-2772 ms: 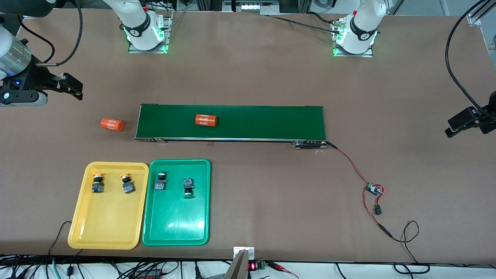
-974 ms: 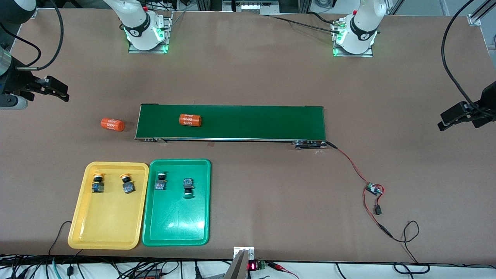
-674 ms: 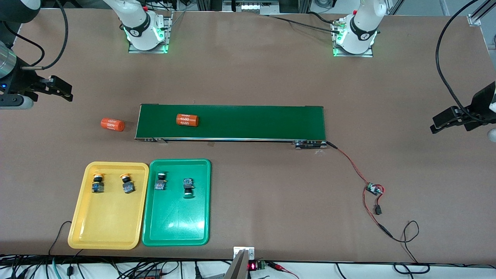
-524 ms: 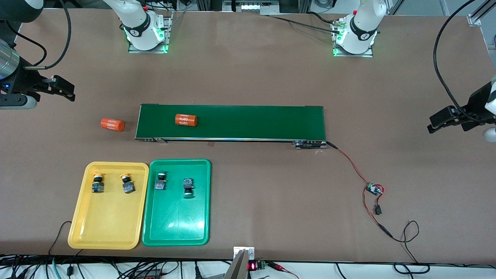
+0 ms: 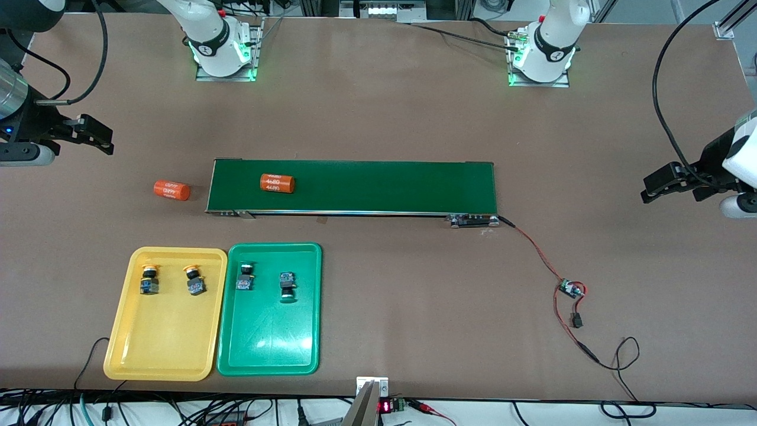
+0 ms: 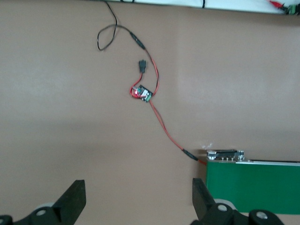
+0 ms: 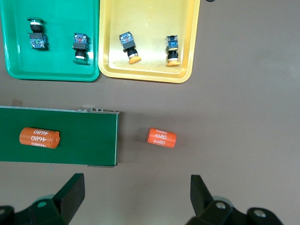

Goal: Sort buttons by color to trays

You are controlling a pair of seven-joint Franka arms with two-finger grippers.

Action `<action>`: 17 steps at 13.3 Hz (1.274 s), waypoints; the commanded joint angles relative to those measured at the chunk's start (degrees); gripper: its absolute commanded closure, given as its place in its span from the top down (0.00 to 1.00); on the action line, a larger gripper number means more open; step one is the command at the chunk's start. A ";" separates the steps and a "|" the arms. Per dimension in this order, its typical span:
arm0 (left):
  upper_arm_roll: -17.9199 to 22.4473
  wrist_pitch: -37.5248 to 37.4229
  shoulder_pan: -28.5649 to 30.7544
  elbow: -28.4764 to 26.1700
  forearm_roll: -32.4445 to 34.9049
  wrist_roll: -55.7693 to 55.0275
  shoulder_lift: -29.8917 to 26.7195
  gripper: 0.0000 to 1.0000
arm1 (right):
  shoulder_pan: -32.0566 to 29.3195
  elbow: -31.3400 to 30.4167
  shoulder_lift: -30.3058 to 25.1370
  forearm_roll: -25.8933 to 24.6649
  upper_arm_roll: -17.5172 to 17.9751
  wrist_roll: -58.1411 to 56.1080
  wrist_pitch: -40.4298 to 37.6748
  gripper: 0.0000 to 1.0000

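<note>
Front view: the yellow tray (image 5: 118, 349) and the green tray (image 5: 269, 355) lie side by side, edges nearly touching, near the table (image 5: 378, 118) edge closest to the camera, toward the right arm's end; two yellow-capped buttons (image 5: 149, 279) (image 5: 194, 280) rest in the yellow tray, close to its edge nearest the belt, a little apart from each other; two green-capped buttons (image 5: 245, 277) (image 5: 287, 286) rest in the green tray, also in the part nearest the belt; the long green belt (image 5: 384, 186) runs across the middle of the table, farther from the camera than the trays; one orange cylinder (image 5: 277, 183) lies on the belt near its end toward the right arm; a second orange cylinder (image 5: 171, 190) lies on the table just off that end of the belt; a small circuit board (image 5: 571, 289) with red wire (image 5: 532, 248) sits on the table near the belt's end toward the left arm; the right gripper (image 5: 94, 137) hangs over the table edge at the right arm's end, fingers spread wide and empty; the left gripper (image 5: 665, 184) hangs over the table near the left arm's end, fingers likewise wide and holding nothing.
</note>
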 commanded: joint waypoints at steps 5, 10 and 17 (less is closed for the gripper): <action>0.81 -3.71 1.17 0.83 -1.09 -2.20 -2.19 1.00 | -0.13 1.72 1.19 0.78 -0.05 -1.02 -0.72 1.00; 0.55 -3.28 5.30 0.92 -0.91 2.87 -1.48 1.00 | -0.13 1.72 1.28 0.78 -0.05 -1.11 -0.72 1.00; -0.33 -7.40 4.60 0.57 -0.56 -0.43 -2.98 1.00 | -0.04 1.72 2.33 5.94 -0.05 -0.76 -0.55 1.00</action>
